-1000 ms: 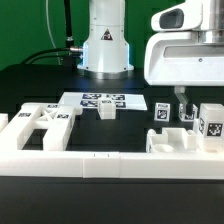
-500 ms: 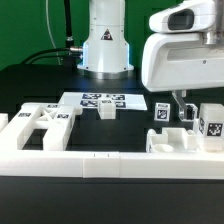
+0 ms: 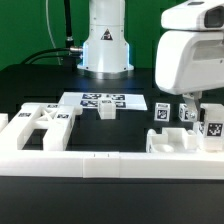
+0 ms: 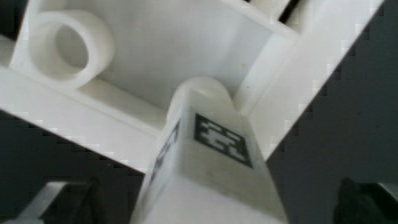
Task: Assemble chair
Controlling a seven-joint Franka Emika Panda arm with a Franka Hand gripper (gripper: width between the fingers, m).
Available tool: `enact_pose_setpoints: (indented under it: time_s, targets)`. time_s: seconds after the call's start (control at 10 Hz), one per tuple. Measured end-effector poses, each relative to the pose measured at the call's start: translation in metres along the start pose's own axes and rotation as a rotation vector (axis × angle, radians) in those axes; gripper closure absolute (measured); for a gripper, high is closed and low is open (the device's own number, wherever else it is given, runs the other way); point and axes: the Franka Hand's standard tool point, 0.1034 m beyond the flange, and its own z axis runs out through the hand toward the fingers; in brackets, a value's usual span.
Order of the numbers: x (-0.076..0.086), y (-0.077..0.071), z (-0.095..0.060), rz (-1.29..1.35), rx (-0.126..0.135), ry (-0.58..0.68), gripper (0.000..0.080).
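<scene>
- Exterior view: bright, even light from overhead; the chair pieces (image 3: 45, 120) in front of the marker board (image 3: 100, 101) look nearly washed out, with faint surface detail.
- The black table (image 3: 30, 82) around the marker board stays dark; shadows there are short and soft-edged.
- Wrist view: soft focus throughout; the tagged chair piece (image 4: 210, 150) is blurred and its tag smeared.

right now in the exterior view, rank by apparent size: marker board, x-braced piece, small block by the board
1. x-braced piece, but it lies nearer the camera, so its lead is unsure
2. marker board
3. small block
</scene>
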Motion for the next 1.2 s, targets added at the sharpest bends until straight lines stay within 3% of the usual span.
enact_pose_setpoints:
  time_s: [0.3,0.5,0.7,1.2]
  targets:
    - [-0.0021,0.0034,0.0006,-0.187,-0.012,-0.009,0.0151]
    - [-0.0016,-0.0014,0.0029,-0.411,-0.039,-0.038,0.0151]
    - [-0.004,0.002,0.002,-0.616,-0.035,-0.062,0.0151]
    - [-0.0036,0.0063,-0.0006,-0.905,-0.057,-0.099,0.0151]
